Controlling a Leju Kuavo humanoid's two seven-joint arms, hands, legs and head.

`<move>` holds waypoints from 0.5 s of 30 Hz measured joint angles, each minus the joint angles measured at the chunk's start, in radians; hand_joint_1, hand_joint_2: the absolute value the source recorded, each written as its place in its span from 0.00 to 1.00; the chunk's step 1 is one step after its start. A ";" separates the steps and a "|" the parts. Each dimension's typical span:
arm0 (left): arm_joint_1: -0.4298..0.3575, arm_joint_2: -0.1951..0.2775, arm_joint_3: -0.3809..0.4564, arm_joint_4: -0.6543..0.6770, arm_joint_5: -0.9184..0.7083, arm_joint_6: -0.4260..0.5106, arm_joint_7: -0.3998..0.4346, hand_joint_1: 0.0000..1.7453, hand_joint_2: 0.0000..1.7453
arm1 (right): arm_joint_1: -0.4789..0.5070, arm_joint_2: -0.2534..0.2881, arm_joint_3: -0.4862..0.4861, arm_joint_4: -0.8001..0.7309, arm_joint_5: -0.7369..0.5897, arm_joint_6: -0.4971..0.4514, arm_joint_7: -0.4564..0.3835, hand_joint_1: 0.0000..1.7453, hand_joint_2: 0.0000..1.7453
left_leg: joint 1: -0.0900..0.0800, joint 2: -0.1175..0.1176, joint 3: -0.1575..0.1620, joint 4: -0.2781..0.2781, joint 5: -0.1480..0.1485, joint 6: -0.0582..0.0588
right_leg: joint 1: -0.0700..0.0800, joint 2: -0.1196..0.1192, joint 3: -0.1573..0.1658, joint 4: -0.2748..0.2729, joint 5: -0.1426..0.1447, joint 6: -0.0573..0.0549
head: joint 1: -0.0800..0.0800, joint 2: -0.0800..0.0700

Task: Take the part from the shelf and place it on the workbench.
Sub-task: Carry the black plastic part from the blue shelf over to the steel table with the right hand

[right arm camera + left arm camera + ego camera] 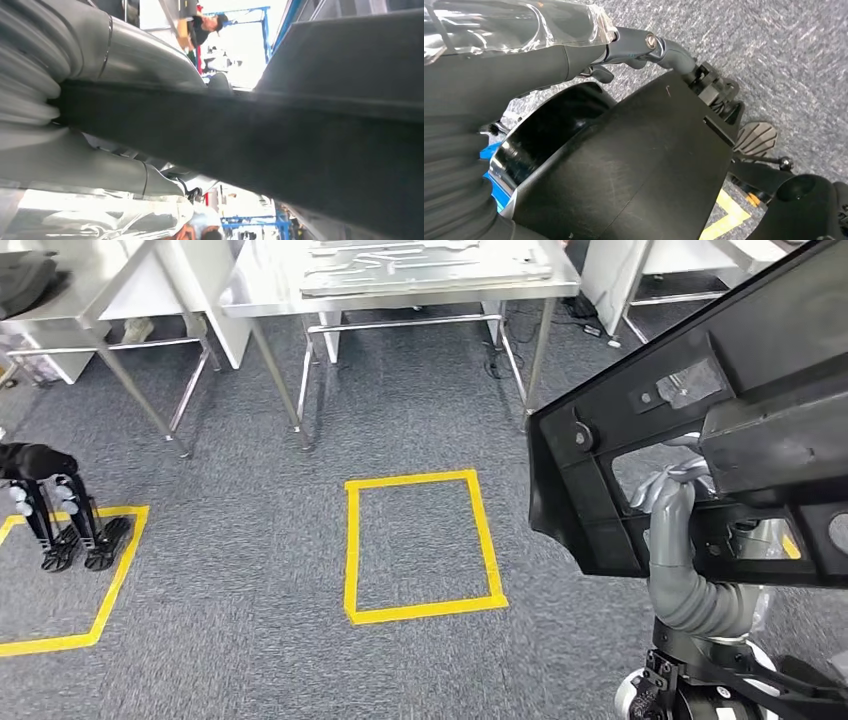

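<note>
Carry step in hand. Black part [700, 430] held high at the right of the head view, well above the grey carpet, clamped in the right hand [672, 502], fingers wrapped through a frame opening. Left hand: state cannot be told. Keep the grip firm and the part level; avoid swinging the long end. Approach the steel workbench [262, 290] squarely, past the yellow floor rectangle [352, 540]. Lower onto bare tabletop, clear of the metal sheets [420, 265] lying there.
</note>
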 joint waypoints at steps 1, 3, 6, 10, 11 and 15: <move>0.000 0.000 0.000 0.000 -0.001 0.000 0.000 0.00 1.00 | -0.001 0.000 0.000 0.000 0.003 0.001 0.000 1.00 1.00 | 0.002 0.000 -0.006 0.017 -0.013 -0.003 | 0.002 0.005 -0.002 0.001 0.001 -0.007 | 0.000 0.000; -0.002 0.000 0.000 0.000 -0.004 -0.001 0.000 0.00 1.00 | -0.003 -0.001 0.001 0.000 0.010 0.002 0.001 1.00 1.00 | 0.003 -0.007 -0.050 0.116 -0.071 -0.006 | 0.005 0.013 -0.005 0.001 0.004 -0.018 | -0.001 0.000; -0.009 -0.001 0.000 0.000 -0.004 -0.002 0.001 0.00 1.00 | -0.003 -0.001 0.002 0.000 0.023 0.003 0.004 1.00 1.00 | -0.004 -0.016 -0.142 0.312 -0.149 0.002 | 0.018 0.028 -0.009 0.001 0.007 -0.027 | -0.003 0.000; -0.006 -0.004 -0.003 0.000 -0.006 0.001 0.003 0.00 1.00 | -0.003 -0.001 0.004 0.000 0.033 0.003 0.007 1.00 1.00 | -0.031 -0.027 -0.059 0.137 -0.044 0.057 | 0.037 0.051 -0.007 0.001 0.008 -0.033 | -0.003 0.000; -0.004 -0.004 -0.004 0.000 -0.007 0.002 0.003 0.00 1.00 | -0.003 -0.001 0.004 0.000 0.034 0.003 0.008 1.00 1.00 | -0.038 -0.032 -0.032 0.077 -0.022 0.074 | 0.038 0.054 -0.007 0.000 0.009 -0.034 | -0.003 0.000; -0.003 -0.004 -0.006 0.001 -0.007 0.006 0.003 0.00 1.00 | -0.002 -0.001 0.004 -0.001 0.039 0.002 0.010 1.00 1.00 | -0.045 -0.035 -0.011 0.027 -0.014 0.093 | 0.037 0.057 -0.010 0.000 0.009 -0.034 | -0.001 0.000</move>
